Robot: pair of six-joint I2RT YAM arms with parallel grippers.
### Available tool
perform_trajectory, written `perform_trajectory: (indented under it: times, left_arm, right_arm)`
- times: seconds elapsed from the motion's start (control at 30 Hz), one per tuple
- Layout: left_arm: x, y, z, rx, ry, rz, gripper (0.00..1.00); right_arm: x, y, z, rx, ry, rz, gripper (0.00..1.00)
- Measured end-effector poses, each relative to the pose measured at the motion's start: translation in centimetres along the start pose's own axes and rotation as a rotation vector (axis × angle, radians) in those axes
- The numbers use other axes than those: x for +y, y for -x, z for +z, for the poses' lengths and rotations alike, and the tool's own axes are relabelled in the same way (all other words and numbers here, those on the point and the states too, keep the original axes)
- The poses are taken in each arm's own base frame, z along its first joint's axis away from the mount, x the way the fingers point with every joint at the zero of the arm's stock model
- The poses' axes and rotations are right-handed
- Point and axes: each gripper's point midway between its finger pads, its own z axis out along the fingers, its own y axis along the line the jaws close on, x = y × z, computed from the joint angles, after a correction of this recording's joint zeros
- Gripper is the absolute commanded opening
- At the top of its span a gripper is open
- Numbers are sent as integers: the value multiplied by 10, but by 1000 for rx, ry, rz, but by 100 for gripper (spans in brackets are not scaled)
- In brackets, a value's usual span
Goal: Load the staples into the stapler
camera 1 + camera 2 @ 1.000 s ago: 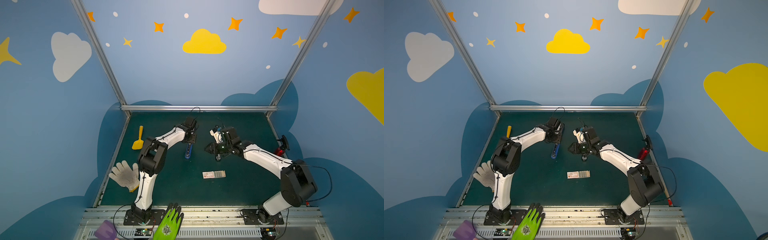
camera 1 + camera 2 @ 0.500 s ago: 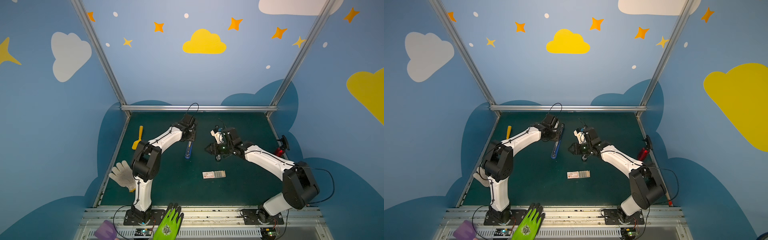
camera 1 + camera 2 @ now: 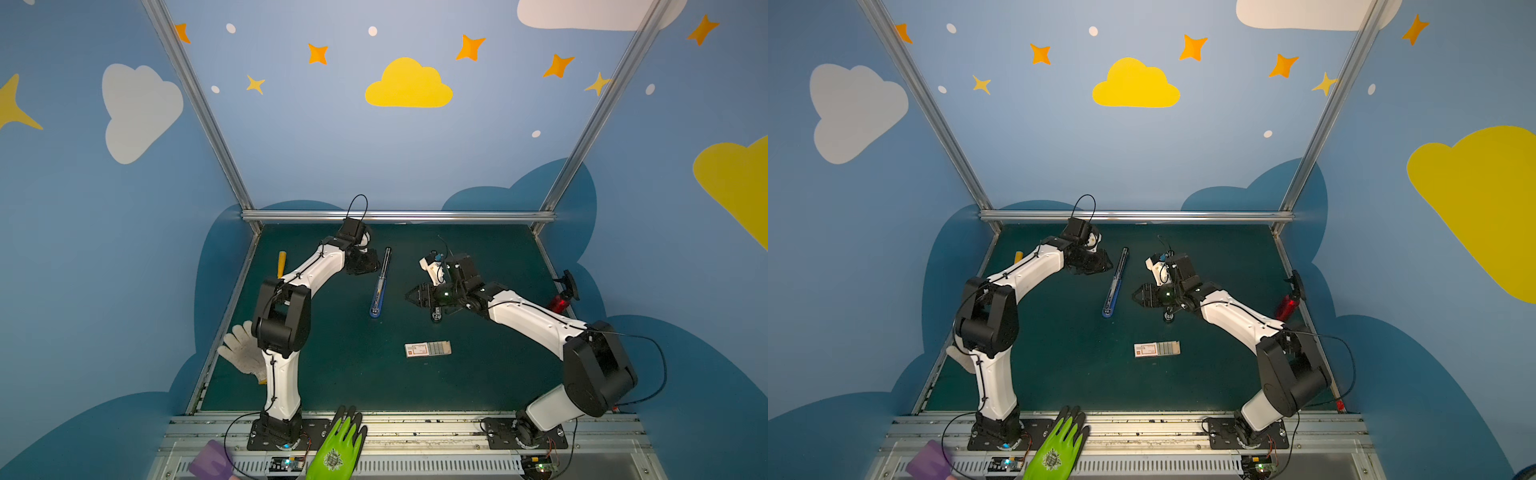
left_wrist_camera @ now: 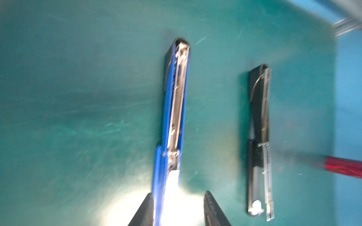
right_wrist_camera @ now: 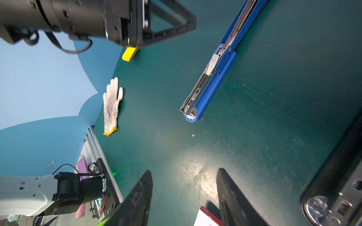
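Observation:
The blue stapler (image 3: 379, 286) (image 3: 1113, 287) lies opened out flat mid-table, its silvery magazine (image 5: 203, 78) facing up. My left gripper (image 3: 371, 266) is just to the left of its far half. In the blurred left wrist view the left gripper (image 4: 178, 195) is open, with the stapler's (image 4: 174, 109) near end between the jaws against one finger (image 4: 149, 197). My right gripper (image 3: 411, 297) (image 5: 184, 173) hangs open and empty to the right of the stapler. The white, red-labelled box (image 3: 417, 350) lies slid open nearer the front, showing the grey staples (image 3: 440, 347) (image 3: 1169, 348). Its corner (image 5: 206, 217) shows between the right jaws.
A black stapler-like object (image 4: 258, 137) (image 5: 337, 176) lies under the right wrist. A yellow tool (image 3: 281, 262) and a white glove (image 3: 243, 349) lie at the left edge. A red-and-black object (image 3: 559, 299) is at the right edge. A green glove (image 3: 338, 444) rests on the front rail.
The stapler's upper half has swung out flat toward the back. Both grippers' jaws have widened. The left gripper has drawn off to the stapler's left.

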Motion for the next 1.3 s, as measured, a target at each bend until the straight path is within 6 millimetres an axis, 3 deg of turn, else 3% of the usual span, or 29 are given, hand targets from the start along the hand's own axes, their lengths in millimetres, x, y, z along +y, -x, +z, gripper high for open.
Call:
perform_trajectory:
  times: [0.4,0.73,1.3]
  left_arm:
    - [12,-5,39,130,-7,-107,46]
    - [30,-25,64,215,36,-146,42]
    - [31,-35,59,204,25,-156,39]
  right_arm:
    - [-5,-3,13,23,-1,2,58]
    - [-4,-2,14,18,1,0,57]
    - [-6,-3,16,25,1,4,56]
